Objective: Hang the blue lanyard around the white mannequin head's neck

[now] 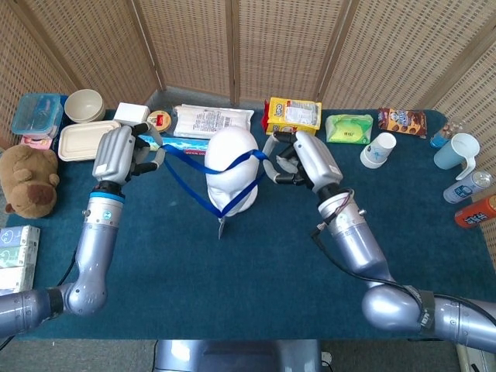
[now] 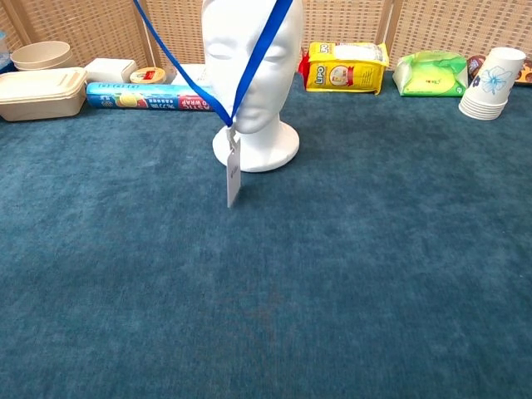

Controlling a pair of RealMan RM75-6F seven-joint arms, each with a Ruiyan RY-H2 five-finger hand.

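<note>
The white mannequin head stands upright at the table's middle back. The blue lanyard is stretched across it between my two hands. Its straps run over the face and meet in a V below the chin. There the white badge hangs in front of the base. My left hand holds the strap left of the head. My right hand holds it close on the right. Neither hand shows in the chest view.
A blue wrap roll, a lunch box, a bowl and a teddy bear lie at the left. A yellow bag, green wipes, paper cups and bottles stand at the right. A wicker screen closes the back.
</note>
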